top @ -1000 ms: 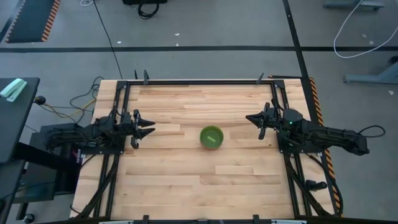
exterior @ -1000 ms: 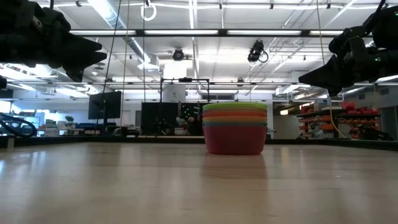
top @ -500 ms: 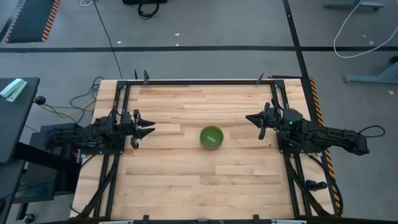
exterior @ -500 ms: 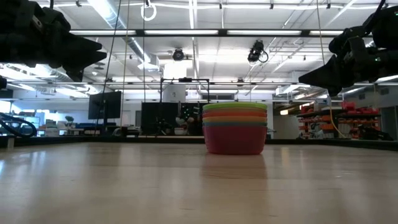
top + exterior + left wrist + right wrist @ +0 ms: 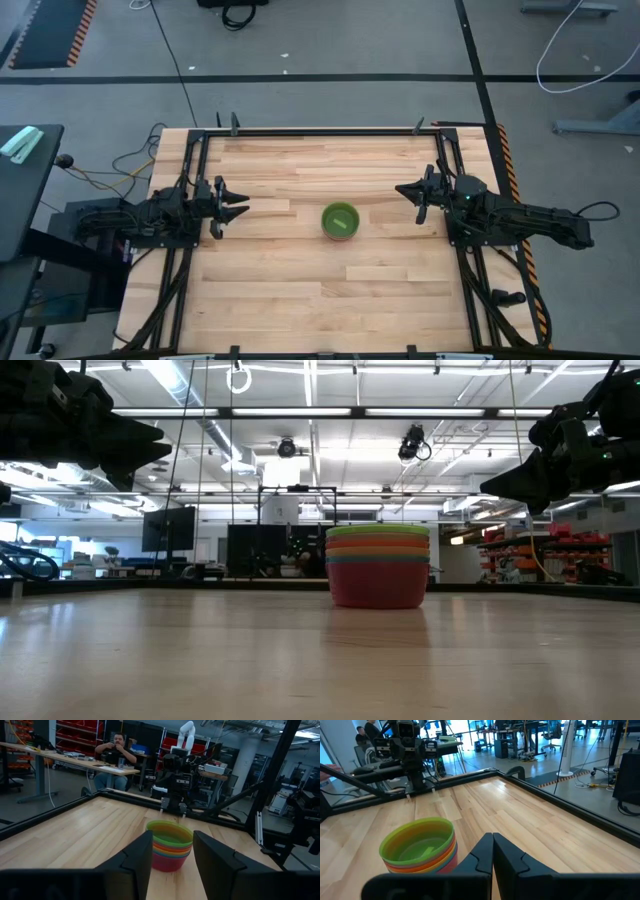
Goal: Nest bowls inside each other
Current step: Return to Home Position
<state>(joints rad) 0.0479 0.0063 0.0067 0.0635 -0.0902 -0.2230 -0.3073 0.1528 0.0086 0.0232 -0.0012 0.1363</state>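
The bowls stand nested in one stack [image 5: 340, 221] near the table's middle, green on top, then yellow and orange, blue lower, pink-red at the bottom [image 5: 378, 565], resting on its base. The stack also shows in both wrist views [image 5: 169, 845] [image 5: 419, 846]. My left gripper [image 5: 238, 206] [image 5: 171, 857] hovers open at the table's left side, well clear of the stack. My right gripper [image 5: 404, 191] [image 5: 493, 851] hovers shut at the table's right side, also clear of it.
A black metal frame [image 5: 320, 131] borders the wooden table. Bare wood lies all around the stack. Beyond the far edge, seen from the left wrist, a person [image 5: 115, 757] sits at a desk among shelves and equipment.
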